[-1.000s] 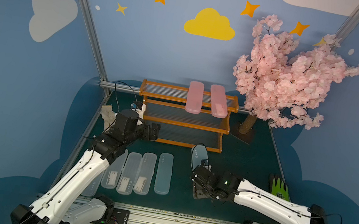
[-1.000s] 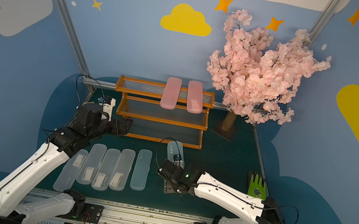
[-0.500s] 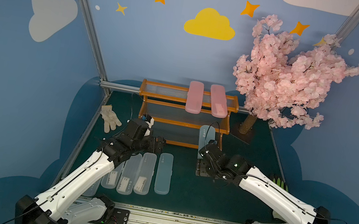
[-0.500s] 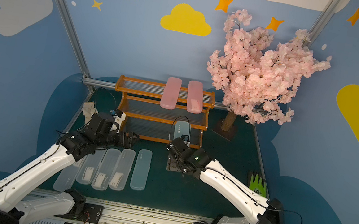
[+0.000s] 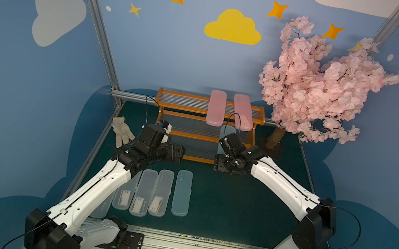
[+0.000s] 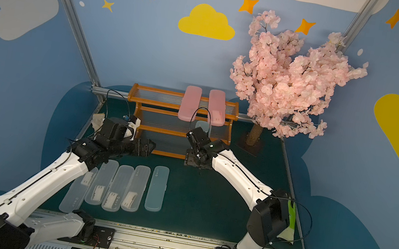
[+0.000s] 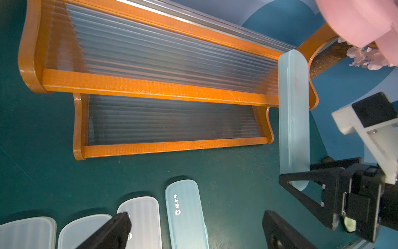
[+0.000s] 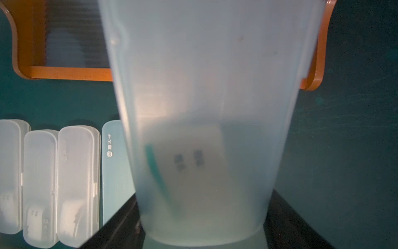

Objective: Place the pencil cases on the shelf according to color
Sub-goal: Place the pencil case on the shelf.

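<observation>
My right gripper (image 5: 225, 160) is shut on the near end of a pale blue pencil case (image 5: 228, 135), whose far end reaches over the right end of the shelf's (image 5: 191, 135) middle tier. In the right wrist view this case (image 8: 204, 107) fills the frame between the dark fingers (image 8: 120, 224). Two pink cases (image 5: 216, 107) lie on the top tier. Several clear frosted cases (image 5: 144, 193) and a second pale blue one (image 5: 182, 193) lie side by side on the green table. My left gripper (image 5: 180, 153) hangs open and holds nothing, in front of the shelf's lowest tier.
A white glove (image 5: 122, 129) lies at the table's left edge behind my left arm. A green glove (image 6: 290, 216) lies at the right edge, partly hidden by my right arm. A pink blossom tree (image 5: 318, 90) stands right of the shelf, its trunk base close by.
My right arm has carried the blue case forward from mid-table to the shelf's right end. My left arm has moved only a little, still at the front of the shelf.
</observation>
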Controlling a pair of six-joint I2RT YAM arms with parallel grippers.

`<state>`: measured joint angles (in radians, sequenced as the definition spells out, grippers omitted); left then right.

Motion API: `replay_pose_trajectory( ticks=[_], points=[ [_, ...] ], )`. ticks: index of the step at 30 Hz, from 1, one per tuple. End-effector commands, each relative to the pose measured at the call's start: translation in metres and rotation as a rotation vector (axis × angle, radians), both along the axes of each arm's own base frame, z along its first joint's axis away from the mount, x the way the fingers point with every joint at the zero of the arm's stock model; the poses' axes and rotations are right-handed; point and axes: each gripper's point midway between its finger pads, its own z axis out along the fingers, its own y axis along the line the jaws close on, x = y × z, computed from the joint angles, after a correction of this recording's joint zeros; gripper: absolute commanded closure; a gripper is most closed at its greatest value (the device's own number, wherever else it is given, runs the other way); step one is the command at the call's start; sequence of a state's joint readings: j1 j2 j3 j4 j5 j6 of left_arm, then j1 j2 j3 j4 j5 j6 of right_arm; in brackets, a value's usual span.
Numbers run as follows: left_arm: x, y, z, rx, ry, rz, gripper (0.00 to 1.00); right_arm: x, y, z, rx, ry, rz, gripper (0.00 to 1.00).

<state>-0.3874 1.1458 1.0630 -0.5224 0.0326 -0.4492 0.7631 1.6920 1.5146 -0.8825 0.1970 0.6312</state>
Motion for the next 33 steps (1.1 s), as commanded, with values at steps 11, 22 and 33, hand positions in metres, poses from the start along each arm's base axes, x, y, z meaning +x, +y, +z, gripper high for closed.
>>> replay_pose_trajectory(
  ticks=[11,22,33],
  points=[
    [0.009,-0.005,-0.003,-0.014,0.008,-0.041,0.0,0.038,0.016,0.014,0.035,-0.008,-0.012,0.24],
    [0.003,-0.005,-0.015,-0.038,0.04,-0.059,0.0,0.046,0.024,0.015,0.087,0.028,-0.017,0.09],
    [-0.005,0.01,-0.012,-0.035,0.014,-0.005,0.0,0.019,0.025,0.026,0.163,0.078,-0.005,0.06]
  ],
)
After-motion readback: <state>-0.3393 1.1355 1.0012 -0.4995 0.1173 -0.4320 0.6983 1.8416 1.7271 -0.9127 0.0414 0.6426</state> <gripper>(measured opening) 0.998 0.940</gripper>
